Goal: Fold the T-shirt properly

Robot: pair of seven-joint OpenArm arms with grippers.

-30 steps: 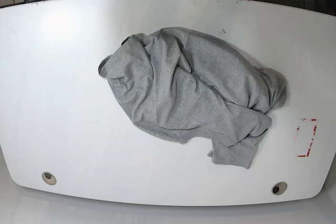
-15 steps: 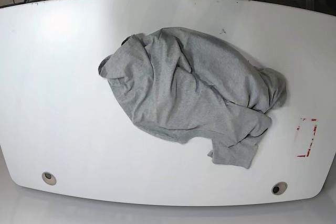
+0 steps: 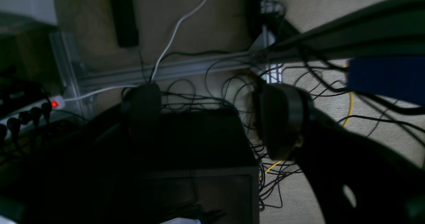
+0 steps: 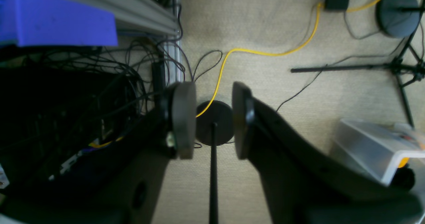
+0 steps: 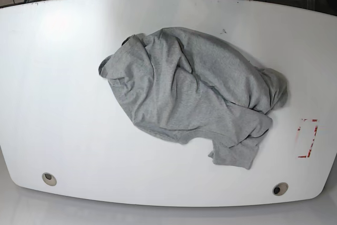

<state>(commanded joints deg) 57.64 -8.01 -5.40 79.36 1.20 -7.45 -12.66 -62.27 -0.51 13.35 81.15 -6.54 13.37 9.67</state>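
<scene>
Jaws of the right gripper (image 4: 212, 119) stand spread apart with nothing between them, above beige floor crossed by a yellow cable (image 4: 265, 53). Jaws of the left gripper (image 3: 212, 124) look spread too, dark and blurred, over tangled black wires (image 3: 212, 84) on the floor. Neither arm appears in the base view, where the grey T-shirt (image 5: 192, 93) lies crumpled in a heap on the white tabletop (image 5: 52, 104), slightly right of centre.

The left end effector (image 3: 212, 117), fingers apart, hangs over tangled cables (image 3: 212, 84) on carpet (image 3: 332, 4).
</scene>
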